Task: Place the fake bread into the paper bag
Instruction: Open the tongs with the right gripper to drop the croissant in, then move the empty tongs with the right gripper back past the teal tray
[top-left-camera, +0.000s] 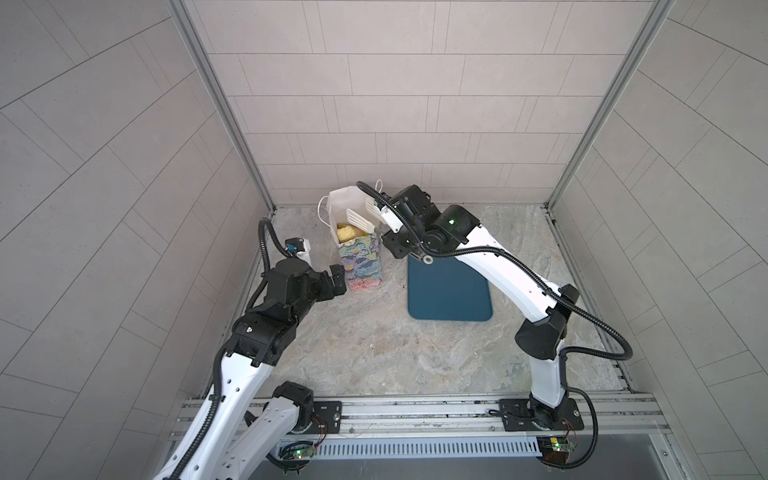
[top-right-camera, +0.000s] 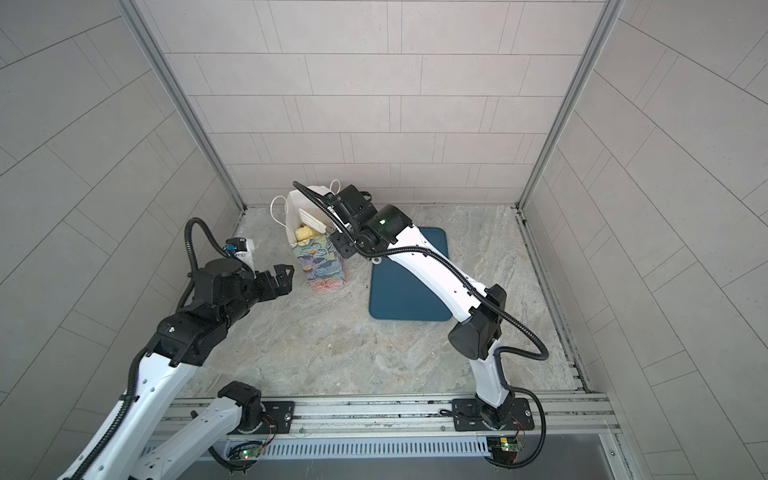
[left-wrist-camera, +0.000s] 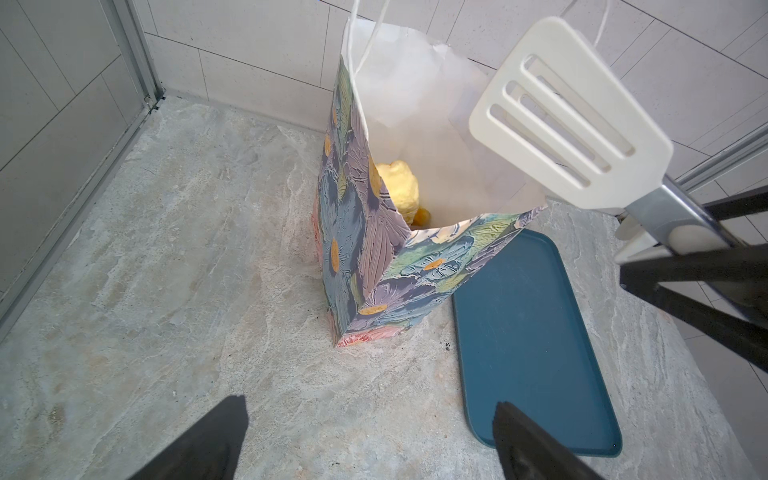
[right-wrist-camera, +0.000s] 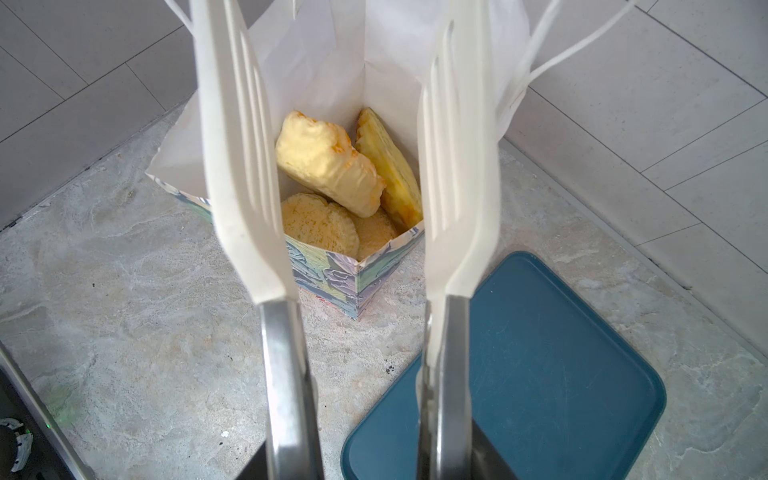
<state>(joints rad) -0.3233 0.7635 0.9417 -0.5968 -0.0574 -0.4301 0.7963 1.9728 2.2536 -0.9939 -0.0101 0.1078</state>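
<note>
1. Grey tiled walls (top-left-camera: 374, 104) enclose a mottled grey stone-look tabletop (top-left-camera: 374, 345) on three sides
2. Toward the back of it stands the tall, narrow paper bag (top-left-camera: 360, 262) with a blue, pink and green flower print, white lining and white cord handles; it is upright, mouth open, close to the back wall
3. The fake bread (right-wrist-camera: 328, 166), glossy pale-yellow toy pastries, lies inside the bag: an oblong roll on top, a ridged piece leaning in the corner beside it, and two round rough-topped pieces beneath
4. A flat dark teal rectangular tray (top-left-camera: 449, 291) with rounded corners lies on the table just beside the bag's foot, on the right in both top views
5. The right gripper (right-wrist-camera: 370, 461) clasps the steel arms of white slotted plastic tongs (top-left-camera: 359, 220) from outside
6. The tongs hang over the bag's mouth with the blades spread apart, pinching nothing; the bread shows between them, lower down in the bag
7. The left gripper (left-wrist-camera: 370, 411) has its black fingers wide apart and holds nothing; it is held well above the table, front-left of the bag, with a gap between them in a top view
</note>
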